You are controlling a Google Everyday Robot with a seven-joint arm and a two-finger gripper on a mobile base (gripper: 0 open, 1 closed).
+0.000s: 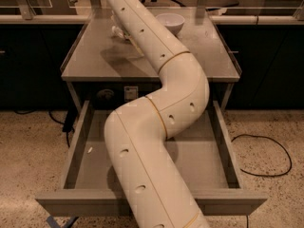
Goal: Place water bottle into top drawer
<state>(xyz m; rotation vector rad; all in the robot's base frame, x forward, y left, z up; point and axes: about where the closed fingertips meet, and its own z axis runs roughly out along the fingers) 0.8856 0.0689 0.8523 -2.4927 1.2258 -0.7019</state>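
Observation:
My arm rises from the bottom of the camera view, bends over the open top drawer (142,202) and reaches to the back left of the grey tabletop. My gripper (125,37) is just above that tabletop, mostly hidden behind the arm. A pale crinkled shape beside it looks like the water bottle (117,30). I cannot tell whether the gripper holds it. The drawer is pulled fully out, and its grey floor (199,160) shows on both sides of the arm.
A white round bowl (170,22) stands at the back middle of the tabletop (95,61). A small white scrap (90,150) lies on the drawer floor at the left. A black cable (266,156) loops on the speckled floor at the right.

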